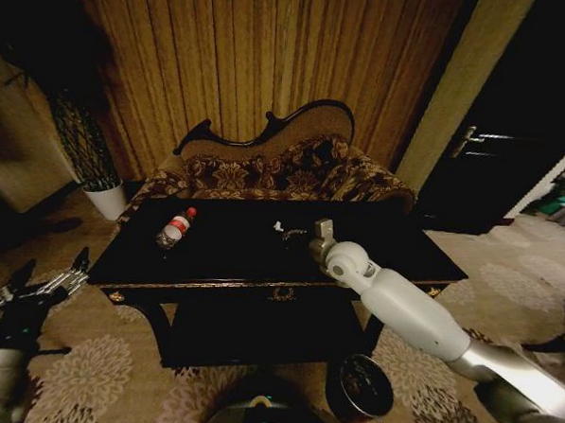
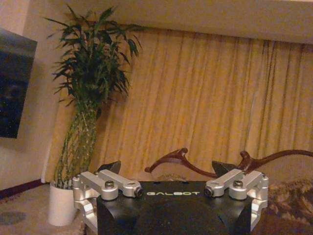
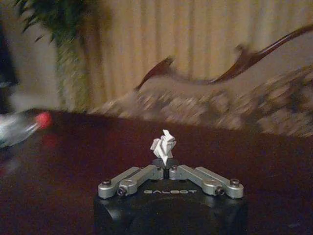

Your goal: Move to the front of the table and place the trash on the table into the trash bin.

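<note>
Right wrist view shows a white crumpled paper wad (image 3: 163, 146) pinched between the closed fingertips of the right gripper (image 3: 165, 166), held just above the glossy black table (image 3: 73, 166). Head view puts that wad (image 1: 280, 227) near the middle of the tabletop, with the right arm reaching in from the near right side. A clear bottle with a red cap (image 1: 175, 228) lies on its side on the left part of the table, well apart from the wad. On the carpet at the table's near right corner stands the round dark trash bin (image 1: 359, 388). The left gripper (image 1: 43, 287) hangs off the table's near left corner with its jaws spread wide and holding nothing. A patterned sofa (image 1: 266, 173) stands beyond the table's far edge, and a white plant pot (image 1: 107, 199) is at the far left
</note>
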Controlling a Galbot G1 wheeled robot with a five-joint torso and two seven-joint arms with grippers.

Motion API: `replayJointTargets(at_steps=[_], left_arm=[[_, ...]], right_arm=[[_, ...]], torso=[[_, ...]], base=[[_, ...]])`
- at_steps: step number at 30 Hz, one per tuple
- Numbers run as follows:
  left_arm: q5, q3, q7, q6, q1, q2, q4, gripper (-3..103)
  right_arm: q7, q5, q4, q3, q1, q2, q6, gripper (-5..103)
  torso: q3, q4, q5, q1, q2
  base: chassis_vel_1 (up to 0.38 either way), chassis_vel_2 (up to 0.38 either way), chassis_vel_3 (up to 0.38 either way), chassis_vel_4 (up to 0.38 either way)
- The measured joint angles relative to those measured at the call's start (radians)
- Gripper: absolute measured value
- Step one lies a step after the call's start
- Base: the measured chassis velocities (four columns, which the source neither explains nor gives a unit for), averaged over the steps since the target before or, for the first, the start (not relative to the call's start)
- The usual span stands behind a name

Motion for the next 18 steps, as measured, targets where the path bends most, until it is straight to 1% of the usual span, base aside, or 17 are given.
replayJointTargets(at_steps=[1, 3, 4, 6, 7, 8, 9, 11, 12, 14, 15, 17, 18], left_arm=[[0.0, 0.0, 0.0, 0.0, 0.0, 0.0, 0.0, 100], [-0.013, -0.011, 0.0, -0.002, 0.001, 0.011, 0.0, 100], [-0.013, -0.011, 0.0, -0.002, 0.001, 0.011, 0.0, 100], [-0.017, -0.015, 0.0, -0.004, 0.001, 0.023, 0.0, 100], [-0.021, -0.017, 0.0, -0.004, -0.001, 0.033, 0.0, 100], [-0.021, -0.017, 0.0, -0.004, -0.001, 0.033, 0.0, 100], [-0.022, -0.017, 0.0, -0.004, -0.002, 0.04, 0.0, 100], [-0.025, -0.015, 0.008, -0.005, -0.008, 0.067, 0.005, 100], [-0.025, -0.015, 0.008, -0.005, -0.008, 0.067, 0.005, 100], [-0.038, -0.014, 0.019, -0.005, -0.013, 0.093, 0.012, 100], [-0.038, -0.014, 0.019, -0.005, -0.013, 0.093, 0.012, 100], [-0.06, -0.014, 0.027, -0.004, -0.018, 0.119, 0.023, 100], [-0.06, -0.014, 0.027, -0.004, -0.018, 0.119, 0.023, 100]], right_arm=[[0.0, 0.0, 0.0, 0.0, 0.0, 0.0, 0.0, 1], [-0.028, -0.072, 0.022, 0.151, -0.132, 0.027, 0.017, 1], [-0.028, -0.072, 0.022, 0.151, -0.132, 0.027, 0.017, 1], [-0.048, -0.123, 0.038, 0.255, -0.216, 0.029, 0.032, 1], [-0.056, -0.167, 0.047, 0.315, -0.269, 0.025, 0.048, 1], [-0.056, -0.167, 0.047, 0.315, -0.269, 0.025, 0.048, 1], [-0.058, -0.193, 0.05, 0.345, -0.294, 0.023, 0.057, 1], [-0.068, -0.277, 0.051, 0.417, -0.369, 0.021, 0.105, 1], [-0.068, -0.277, 0.051, 0.417, -0.369, 0.021, 0.105, 1], [-0.09, -0.341, 0.049, 0.482, -0.424, 0.028, 0.146, 1], [-0.09, -0.341, 0.049, 0.482, -0.424, 0.028, 0.146, 1], [-0.103, -0.36, 0.056, 0.545, -0.482, 0.032, 0.175, 1], [-0.103, -0.36, 0.056, 0.545, -0.482, 0.032, 0.175, 1]], torso=[[0.0, 0.0, 0.0, 0.0, 0.0], [0.0, -0.0003, 0.0007, 0.0, 0.0], [0.0, -0.0003, 0.0007, 0.0, 0.0], [0.0, -0.0006, 0.0002, 0.0, 0.0], [0.0, -0.0006, 0.0005, 0.0, 0.0], [0.0, -0.0006, 0.0005, 0.0, 0.0], [0.0, -0.0007, 0.0004, 0.0, 0.0], [0.0, -0.0005, 0.0006, 0.0, 0.0], [0.0, -0.0005, 0.0006, 0.0, 0.0], [0.0, -0.0003, 0.0003, 0.0, 0.0], [0.0, -0.0003, 0.0003, 0.0, 0.0], [0.0, 0.0, 0.0005, 0.0, 0.0], [0.0, 0.0, 0.0005, 0.0, 0.0]], base=[[0.0, 0.0, 0.0, 0.0], [0.0, 0.0, 0.0, 0.0], [0.0, 0.0, 0.0, 0.0], [0.0, 0.0, 0.0, 0.0], [0.0, 0.0, 0.0, 0.0], [0.0, 0.0, 0.0, 0.0], [0.0, 0.0, 0.0, 0.0], [0.0, 0.0, 0.0, 0.0], [0.0, 0.0, 0.0, 0.0], [0.0, 0.0, 0.0, 0.0], [0.0, 0.0, 0.0, 0.0], [0.0, 0.0, 0.0, 0.0], [0.0, 0.0, 0.0, 0.0]])
